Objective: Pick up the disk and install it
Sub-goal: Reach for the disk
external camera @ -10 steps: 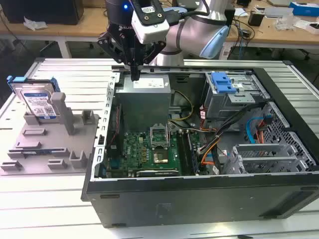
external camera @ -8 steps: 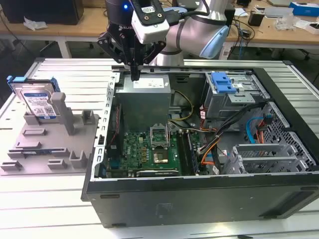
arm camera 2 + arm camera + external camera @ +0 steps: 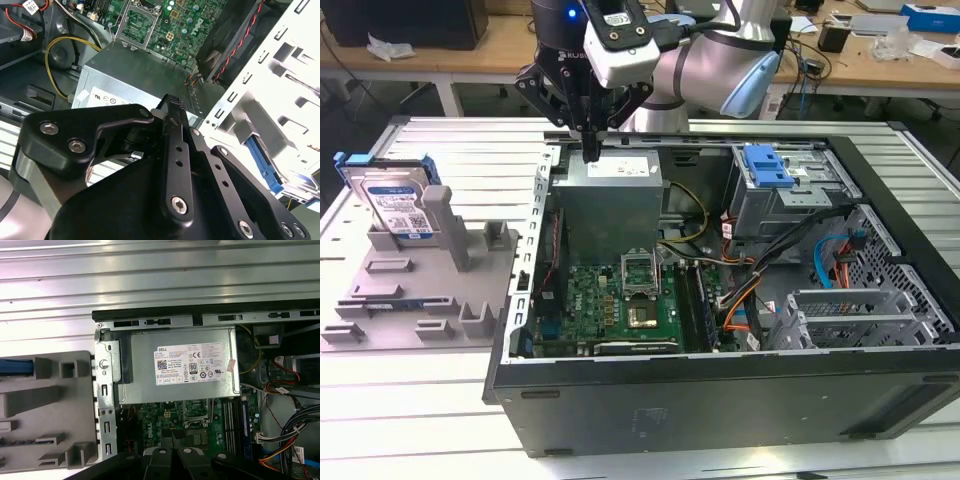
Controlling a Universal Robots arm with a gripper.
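Hanging over the rear edge of the power supply [image 3: 610, 195], your claw [image 3: 590, 150] points straight down. It sits just inside the wall of the open case [image 3: 720, 400] on the exterior view's left. Its fingers are drawn together to a single tip in the exterior view, with nothing between them. The second wrist view shows a ribbed fingertip [image 3: 175, 103] above the grey box of the supply. You can see no contact between tip and supply, and the tip looks a little above it.

Your disk [image 3: 395, 205] is not in the case. It stands on edge at the far left of the exterior view, tilted back in a slot of the grey fixture [image 3: 430, 300], with its white-and-blue label facing the camera and its blue carrier showing along the top and side. A grey post [image 3: 440, 215] of the fixture rises just beside it. Disk and claw are well apart, with the fixture's post and the case wall between them.

Inside the case, the green motherboard [image 3: 620, 300] lies next to the supply. The drive cage [image 3: 790, 205], with a blue bracket [image 3: 767, 165] on top, sits toward the exterior view's right, with bundled cables running below it. Case and fixture both rest on a slatted metal table [image 3: 420, 420].
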